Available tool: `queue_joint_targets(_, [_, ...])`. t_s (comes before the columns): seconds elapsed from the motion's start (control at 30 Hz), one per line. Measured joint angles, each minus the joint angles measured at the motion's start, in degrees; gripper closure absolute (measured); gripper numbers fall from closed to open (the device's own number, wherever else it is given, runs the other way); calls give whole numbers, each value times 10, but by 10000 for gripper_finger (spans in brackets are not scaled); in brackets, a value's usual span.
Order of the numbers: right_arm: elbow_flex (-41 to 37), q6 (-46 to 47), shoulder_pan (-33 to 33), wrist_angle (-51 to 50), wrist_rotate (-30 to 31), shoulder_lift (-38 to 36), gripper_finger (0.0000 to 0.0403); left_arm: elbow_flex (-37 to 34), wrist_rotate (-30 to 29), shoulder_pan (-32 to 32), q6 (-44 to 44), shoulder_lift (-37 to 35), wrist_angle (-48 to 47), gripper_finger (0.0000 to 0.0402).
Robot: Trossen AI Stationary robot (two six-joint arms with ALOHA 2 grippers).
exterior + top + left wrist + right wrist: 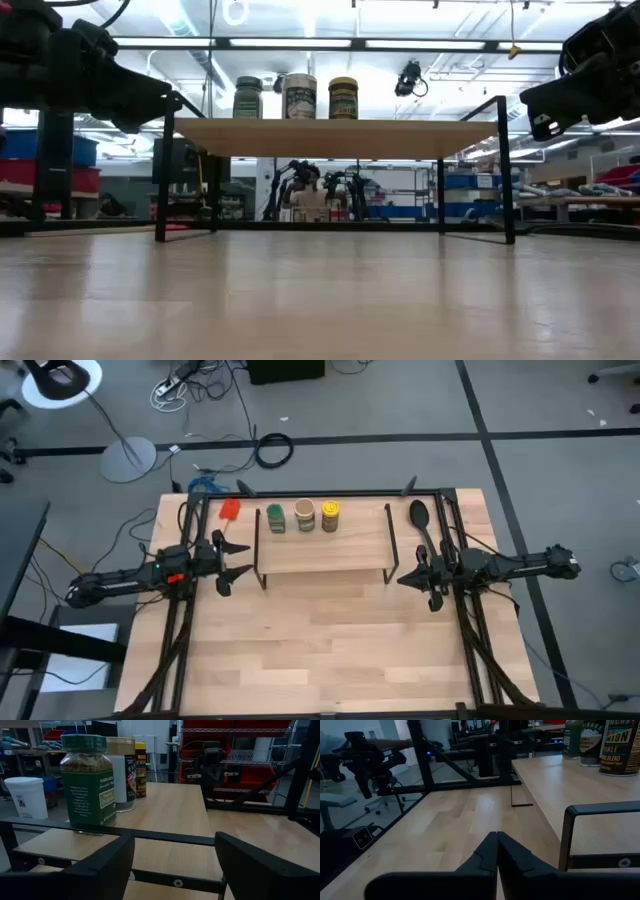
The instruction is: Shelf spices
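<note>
Our left gripper (pixel 237 558) hovers spread wide just beside the left end of the low light-wood shelf on black wire legs (pixel 325 550) — our right gripper (pixel 408 577), fingertips pressed together, waits at the opposite end. Three small cylindrical spice jars stand in a row along the shelf's far edge: green-lidded (pixel 276 518), tan-lidded (pixel 304 515), yellow-lidded (pixel 330 516).

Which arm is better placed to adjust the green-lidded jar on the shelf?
Left. The left gripper is open beside the shelf end nearest the green-lidded jar; the right gripper is shut at the far end.
</note>
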Motion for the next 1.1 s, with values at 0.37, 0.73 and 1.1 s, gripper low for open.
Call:
queue_joint_targets(0.37, [0,0,0,0,0,0,395,0,0,0,0,0,0,122])
queue_joint_targets(0.73, [0,0,0,0,0,0,395,0,-16,1,121,0,14,122])
queue_joint_targets(1.1, [0,0,0,0,0,0,395,0,-10,0,250,0,112,122])
